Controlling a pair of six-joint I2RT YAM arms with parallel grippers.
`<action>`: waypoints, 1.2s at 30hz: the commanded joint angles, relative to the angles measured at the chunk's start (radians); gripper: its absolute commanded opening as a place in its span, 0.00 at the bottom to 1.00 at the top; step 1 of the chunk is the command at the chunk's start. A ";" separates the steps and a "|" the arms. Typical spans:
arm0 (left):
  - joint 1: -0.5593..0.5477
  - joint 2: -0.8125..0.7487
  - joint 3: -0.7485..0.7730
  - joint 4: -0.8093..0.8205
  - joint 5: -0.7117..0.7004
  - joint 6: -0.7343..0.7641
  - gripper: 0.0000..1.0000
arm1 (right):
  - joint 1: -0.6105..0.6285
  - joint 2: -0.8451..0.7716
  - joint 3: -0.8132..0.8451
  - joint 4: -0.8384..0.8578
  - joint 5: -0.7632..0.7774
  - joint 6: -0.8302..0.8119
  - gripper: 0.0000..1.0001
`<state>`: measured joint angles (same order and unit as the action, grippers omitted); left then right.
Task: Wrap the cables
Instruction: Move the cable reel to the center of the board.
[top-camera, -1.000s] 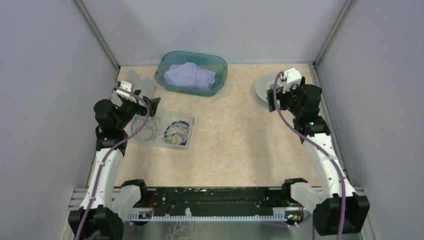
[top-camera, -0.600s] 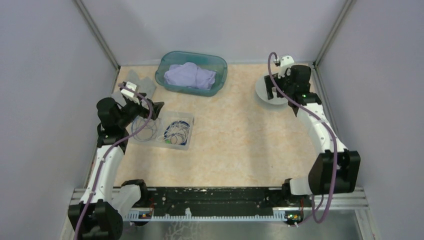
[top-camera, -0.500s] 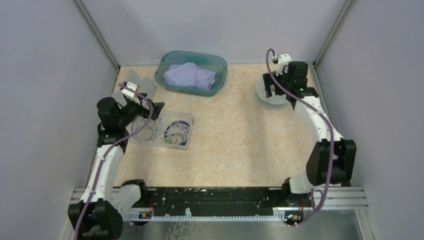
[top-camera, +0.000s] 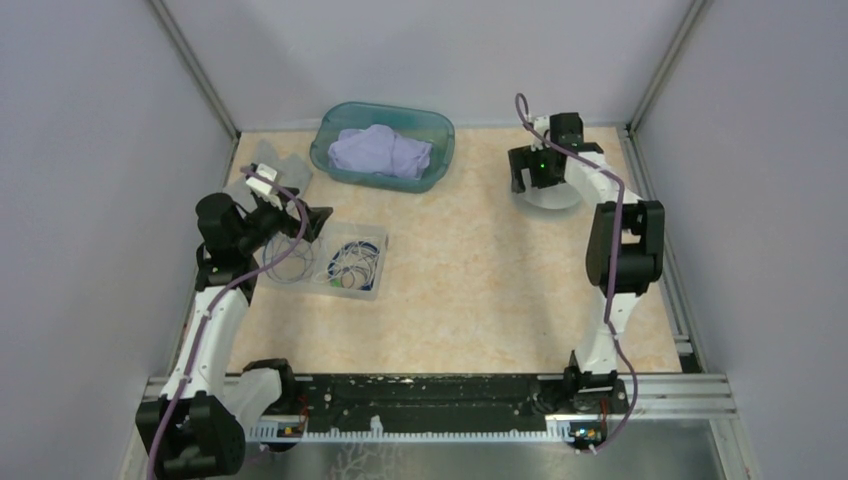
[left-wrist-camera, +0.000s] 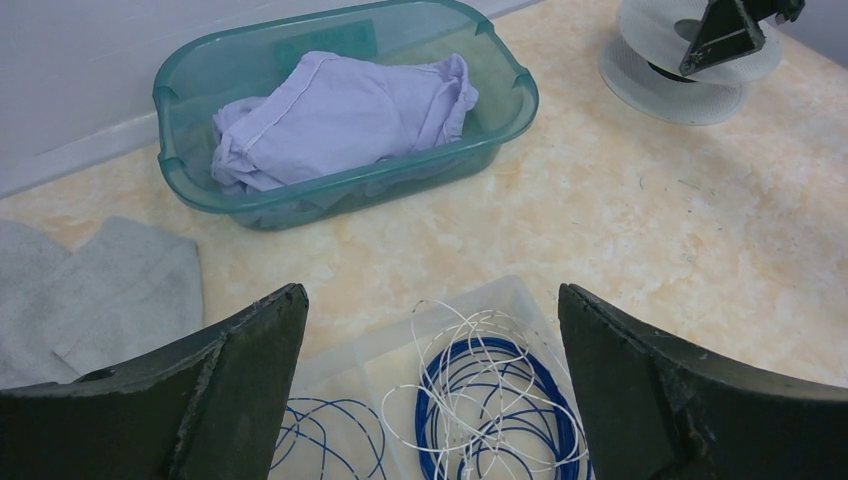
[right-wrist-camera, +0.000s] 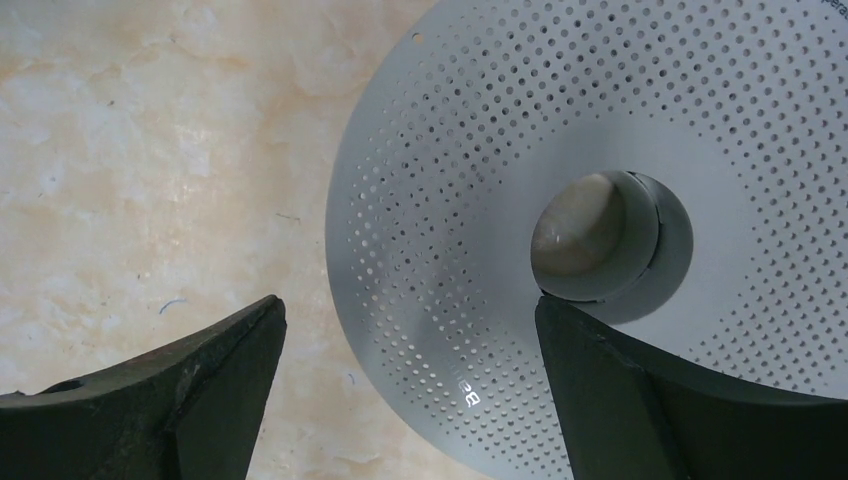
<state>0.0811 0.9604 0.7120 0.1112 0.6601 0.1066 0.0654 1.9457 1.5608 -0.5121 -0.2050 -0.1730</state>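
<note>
Nothing wrapped: thin blue and whitish cables (top-camera: 352, 258) lie loose at nine o'clock; left claw (left-wrist-camera: 432, 295) and right claw (right-wrist-camera: 408, 305) gape empty.

**No legible text in any view**

Right wrist view: the perforated grey disc (right-wrist-camera: 430, 250) has a few small pale characters near its lower edge. They are too small and glary to read. There is another scrap of lettering at the disc's top right rim, cut off by the frame edge and unreadable.

Left wrist view: the teal bin (left-wrist-camera: 505, 110) has a rectangular label (left-wrist-camera: 325, 45) showing through its far wall. It is blurred, and no characters can be made out.

Top view: too coarse to resolve any markings, brands or numbers.
</note>
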 joint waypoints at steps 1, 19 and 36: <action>0.006 0.001 0.017 0.010 0.029 0.018 1.00 | 0.002 0.033 0.112 -0.049 -0.023 -0.004 0.96; 0.007 0.003 0.012 0.015 0.029 0.027 1.00 | 0.004 0.122 0.174 -0.088 -0.022 -0.164 0.97; 0.009 0.004 -0.006 0.055 0.024 0.002 1.00 | 0.182 -0.162 -0.234 -0.031 0.022 -0.272 0.69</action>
<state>0.0814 0.9615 0.7116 0.1139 0.6670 0.1192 0.1581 1.9236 1.4548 -0.5236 -0.1925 -0.4175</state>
